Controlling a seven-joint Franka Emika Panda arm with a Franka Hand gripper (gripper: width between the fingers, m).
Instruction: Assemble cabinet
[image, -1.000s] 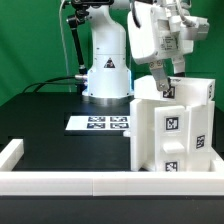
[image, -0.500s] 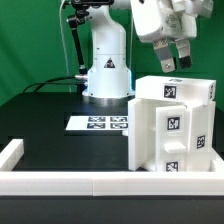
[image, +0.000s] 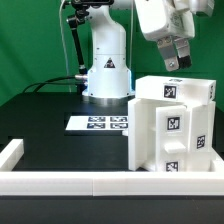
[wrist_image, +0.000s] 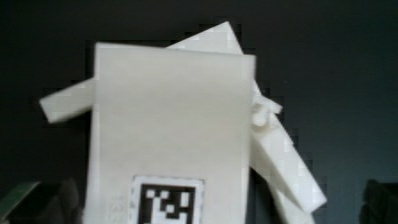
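Note:
The white cabinet (image: 172, 128) stands upright on the black table at the exterior view's right, with tags on its front panels and top. My gripper (image: 178, 56) hangs above its top, clear of it, with the fingers apart and nothing between them. In the wrist view I look down on the cabinet (wrist_image: 169, 110): a long white panel with a tag (wrist_image: 169, 201) near its end, and slanted white panels beside it. The dark fingertips (wrist_image: 25, 202) show only at the picture's corners.
The marker board (image: 99, 123) lies flat on the table in front of the robot's white base (image: 107, 72). A low white border rail (image: 60, 181) runs along the near edge, with a corner post (image: 10, 153) at the exterior view's left.
A second ago my gripper was down at the cabinet's top. It has let go and risen straight up, a little toward the exterior view's right. The cabinet has not moved.

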